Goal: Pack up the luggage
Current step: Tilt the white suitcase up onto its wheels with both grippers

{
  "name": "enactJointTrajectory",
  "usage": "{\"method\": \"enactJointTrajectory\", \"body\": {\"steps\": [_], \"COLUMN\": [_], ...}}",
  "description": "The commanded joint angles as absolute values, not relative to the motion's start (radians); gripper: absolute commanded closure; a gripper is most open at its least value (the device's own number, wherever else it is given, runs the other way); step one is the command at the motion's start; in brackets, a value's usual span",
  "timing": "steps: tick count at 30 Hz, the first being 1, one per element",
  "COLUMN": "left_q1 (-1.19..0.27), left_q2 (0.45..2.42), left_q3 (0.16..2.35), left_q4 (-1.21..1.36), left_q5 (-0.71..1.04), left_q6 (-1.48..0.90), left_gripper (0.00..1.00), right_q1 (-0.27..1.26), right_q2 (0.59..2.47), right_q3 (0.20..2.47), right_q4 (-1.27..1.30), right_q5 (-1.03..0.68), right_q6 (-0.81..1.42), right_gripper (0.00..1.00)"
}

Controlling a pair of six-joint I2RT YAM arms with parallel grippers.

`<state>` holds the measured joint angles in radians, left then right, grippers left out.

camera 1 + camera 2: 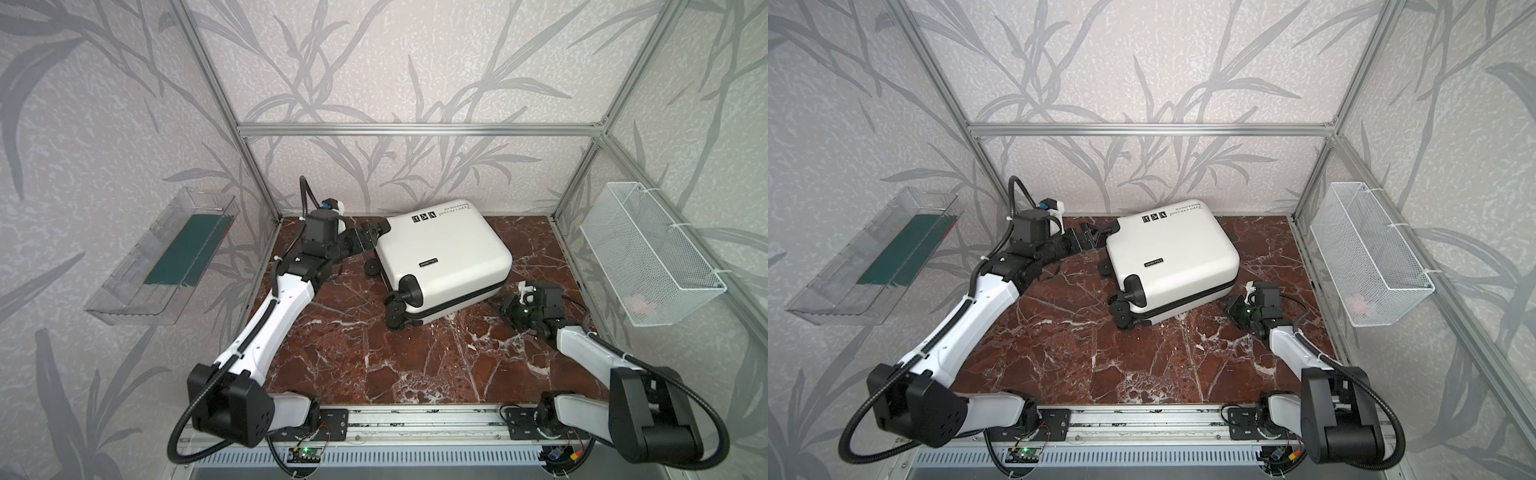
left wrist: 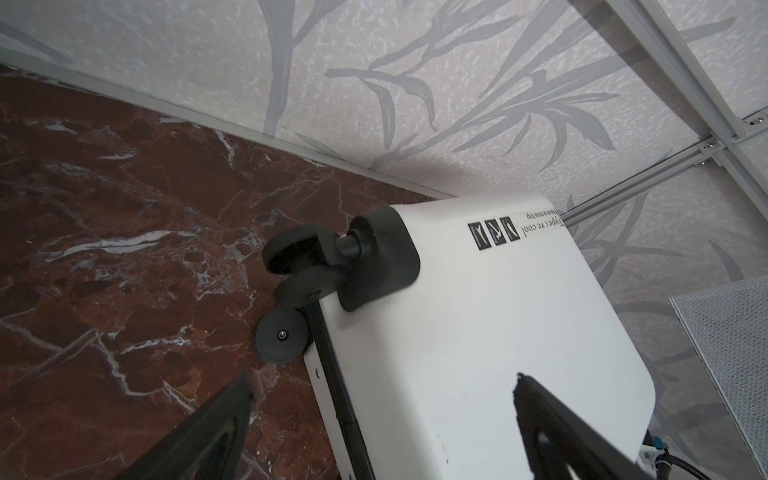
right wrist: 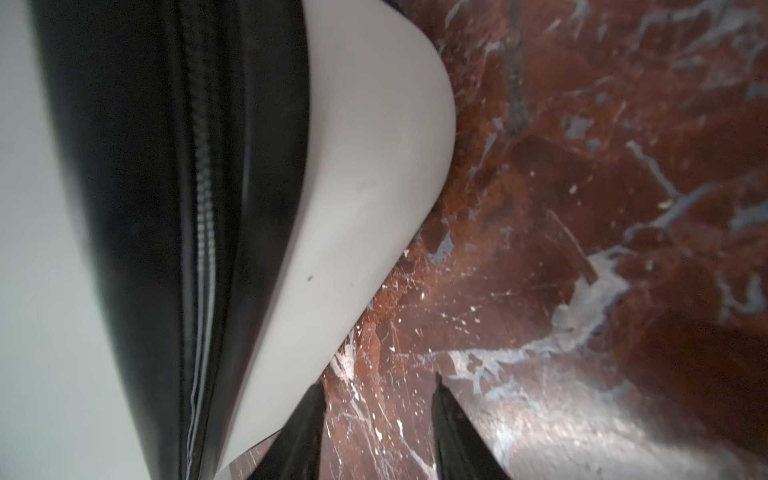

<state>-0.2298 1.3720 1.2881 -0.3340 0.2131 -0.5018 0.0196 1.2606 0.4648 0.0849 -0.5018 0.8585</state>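
White hard plastic with rounded corners forms the luggage [image 1: 440, 257], which lies flat and zipped on the red-brown veined marble table [image 1: 374, 353]. It sits askew, toward the back edge and a little right of the middle.

Both top views take in the whole luggage [image 1: 1171, 262]: black wheels at its left end, a small dark logo plate [image 1: 428, 263] on the upper face, and black print near the back edge. They also show a white wire mesh basket [image 1: 648, 257] hung on the right wall and a clear plastic tray [image 1: 162, 257] on the left wall, both off the table.

Only the left wrist view gives the fine grain of the luggage [image 2: 498, 311], the matte black caster wheels [image 2: 291, 257] at its back left corner and the printed text [image 2: 536, 222]. There the left gripper [image 2: 382, 380] has its fingers spread wide, one over bare marble and one over the white face. Whether either touches I cannot tell. In both top views the left gripper [image 1: 371, 236] sits just beside that wheel corner.

Only the right wrist view shows the black zipper seam [image 3: 203, 208], with glossy bands either side of fine teeth. It also shows the smooth curved underside of the luggage [image 3: 365, 166] meeting the marble. The right gripper [image 3: 378, 384] has its fingertips apart with only marble between them. In a top view the right gripper [image 1: 509, 305] is low at the front right corner of the luggage.
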Motion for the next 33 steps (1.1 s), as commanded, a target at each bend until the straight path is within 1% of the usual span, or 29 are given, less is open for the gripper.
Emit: {"method": "enactJointTrajectory", "body": {"steps": [1,4,8,15,18,21,25,33], "left_q1": [-0.199,-0.177,-0.157,-0.151,-0.154,-0.165,-0.185,-0.217], "left_q2": [1.457,1.575,1.765,2.042,2.127,2.149,2.126,1.995], "left_q3": [1.397,1.518,1.739,2.05,2.156,2.175,2.123,1.887], "left_q4": [-0.368,-0.388,-0.481,-0.594,-0.656,-0.674,-0.675,-0.578], "left_q5": [0.267,0.334,0.42,0.566,0.636,0.677,0.713,0.745], "left_q6": [-0.414,-0.371,-0.285,-0.235,-0.242,-0.239,-0.218,-0.245], "left_gripper": [0.01,0.01,0.01,0.01,0.01,0.01,0.01,0.01], "right_q1": [0.023,0.023,0.023,0.017,0.015,0.014,0.012,0.008], "right_q2": [1.322,1.371,1.404,1.42,1.436,1.465,1.498,1.599], "right_q3": [0.515,0.543,0.542,0.509,0.509,0.535,0.598,0.832], "right_q4": [0.176,0.191,0.217,0.222,0.231,0.226,0.19,0.029], "right_q5": [-0.476,-0.474,-0.467,-0.439,-0.438,-0.451,-0.465,-0.517], "right_q6": [0.89,0.902,0.919,0.917,0.917,0.906,0.873,0.732], "right_gripper": [0.58,0.59,0.6,0.6,0.6,0.6,0.6,0.59]}}
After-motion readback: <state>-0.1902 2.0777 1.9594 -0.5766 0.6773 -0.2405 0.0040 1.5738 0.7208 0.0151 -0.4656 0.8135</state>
